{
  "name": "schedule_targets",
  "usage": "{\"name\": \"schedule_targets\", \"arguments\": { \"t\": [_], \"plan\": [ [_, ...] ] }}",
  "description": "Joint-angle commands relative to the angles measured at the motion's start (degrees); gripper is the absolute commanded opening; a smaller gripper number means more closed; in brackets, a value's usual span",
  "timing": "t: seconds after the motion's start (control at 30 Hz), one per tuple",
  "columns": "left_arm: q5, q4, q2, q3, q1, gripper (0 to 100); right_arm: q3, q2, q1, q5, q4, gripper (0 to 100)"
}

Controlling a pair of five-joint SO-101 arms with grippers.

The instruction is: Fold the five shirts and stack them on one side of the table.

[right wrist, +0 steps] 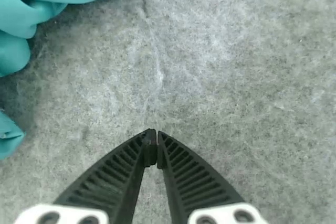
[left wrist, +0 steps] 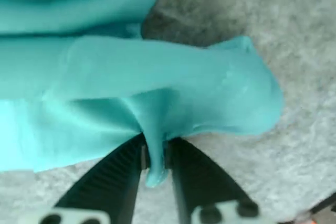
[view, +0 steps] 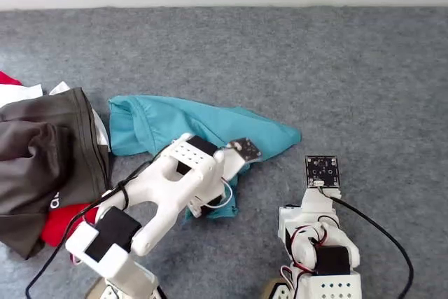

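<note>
The left pincer (left wrist: 155, 157) nips only a thin fold of teal shirt (left wrist: 173, 77); a tug might slip it. The right pincer (right wrist: 151, 150) sits closed, empty.

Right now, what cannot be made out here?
High view: the edge cuts the pile of shirts, dark shirt on top; no count possible.
High view: the left arm hides the near part of the teal shirt.
Left wrist view: which part the left tool grips, too close.

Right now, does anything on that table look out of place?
The teal shirt lies crumpled on the table, one fold pinched between the left arm's fingers. Beside it, dark, white and red shirts lie in an unfolded heap.
</note>
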Motion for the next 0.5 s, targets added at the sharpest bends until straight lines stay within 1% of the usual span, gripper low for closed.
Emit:
{"name": "schedule_targets", "arguments": {
  "t": [0.0,0.23,0.33,0.43,0.47],
  "plan": [
    [1.93,4.04,-8.00,-4.00,0.00,1,0.79,-0.22,-0.04,0.44,0.40,0.9],
    [7.38,13.98,-25.58,-7.52,-0.35,1,0.79,-0.22,-0.04,0.44,0.40,0.9],
    [8.00,15.74,-30.86,-7.69,-0.88,1,0.79,-0.22,-0.04,0.44,0.40,0.9],
    [7.65,15.65,-34.11,-7.96,-4.22,1,0.79,-0.22,-0.04,0.44,0.40,0.9],
    [6.15,15.74,-34.99,-8.13,-5.63,1,0.79,-0.22,-0.04,0.44,0.40,0.9]
  ]
}}
